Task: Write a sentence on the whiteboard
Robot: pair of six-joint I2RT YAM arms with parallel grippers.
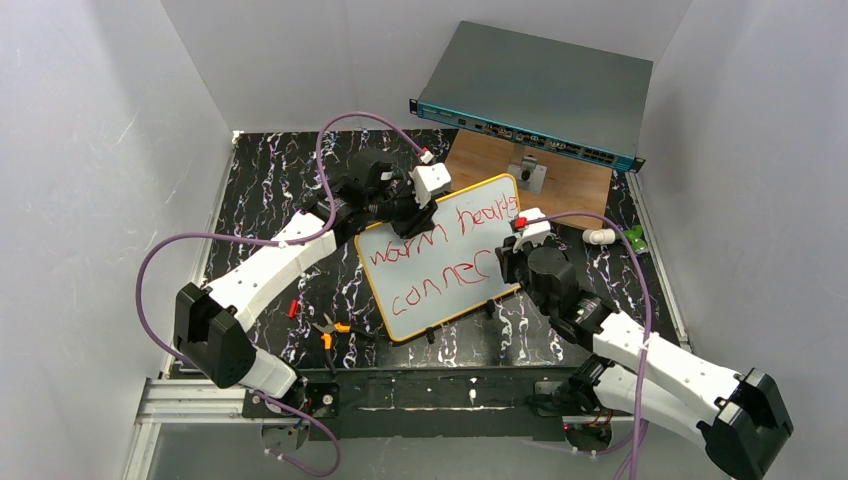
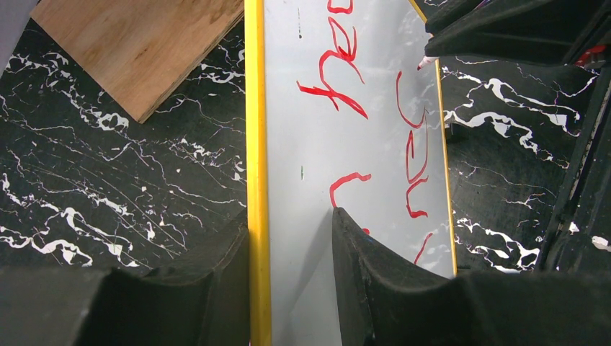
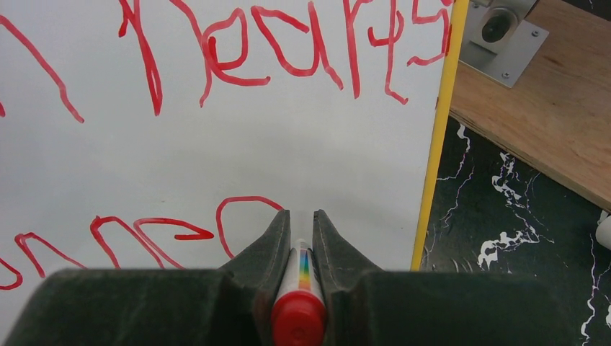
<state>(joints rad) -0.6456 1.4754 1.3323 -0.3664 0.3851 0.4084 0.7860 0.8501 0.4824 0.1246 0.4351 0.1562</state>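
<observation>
Holds the whiteboard by its yellow rim in the left gripper, board askew on the black marbled table; shows the sentence in red, "warm hearts" above "connec"; pinches a red-capped marker in the closed right gripper, just right of the last letter.

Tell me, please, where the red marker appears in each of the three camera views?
Top external: red marker at the right edge of the whiteboard.
Left wrist: only its tip, upper right.
Right wrist: bottom centre, clamped in the right pincer.
Shared landmark: the whiteboard's yellow rim.
</observation>
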